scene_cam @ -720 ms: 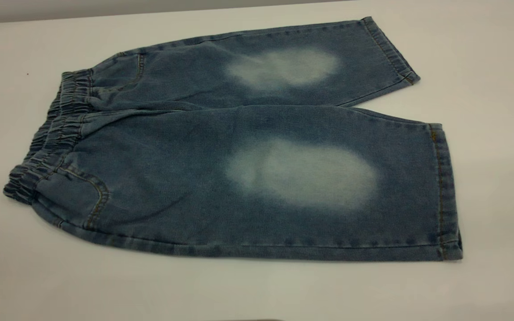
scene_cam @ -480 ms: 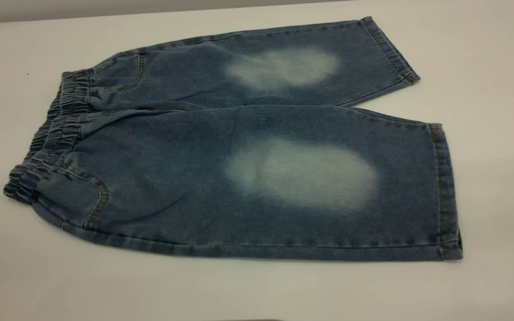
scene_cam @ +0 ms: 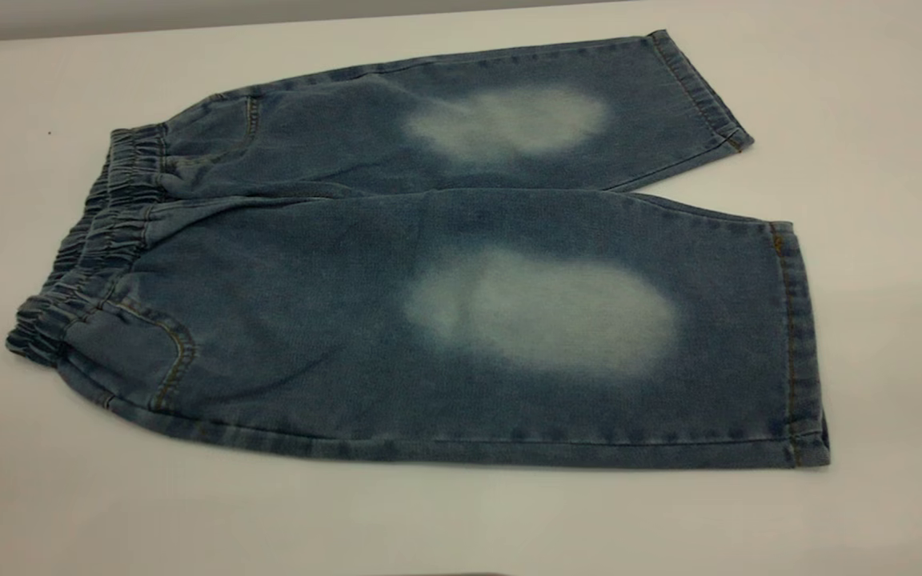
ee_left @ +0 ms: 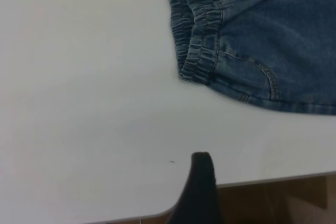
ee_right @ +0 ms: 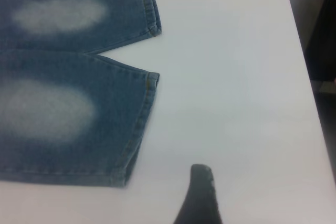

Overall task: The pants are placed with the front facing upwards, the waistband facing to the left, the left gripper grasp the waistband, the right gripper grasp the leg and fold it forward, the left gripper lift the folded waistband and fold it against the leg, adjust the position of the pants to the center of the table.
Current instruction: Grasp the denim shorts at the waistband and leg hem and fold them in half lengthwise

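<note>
Still flat: pants (scene_cam: 429,280) unmoved on table (scene_cam: 869,120).

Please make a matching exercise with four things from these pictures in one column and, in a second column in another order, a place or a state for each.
1. waistband
2. pants
3. left gripper
4. table

a. white and bare around the denim
b. gathered, at the left end of the denim
c. over the table edge, apart from the denim
d. spread flat, front up, unfolded

Pairs: 1-b, 2-d, 3-c, 4-a
</note>
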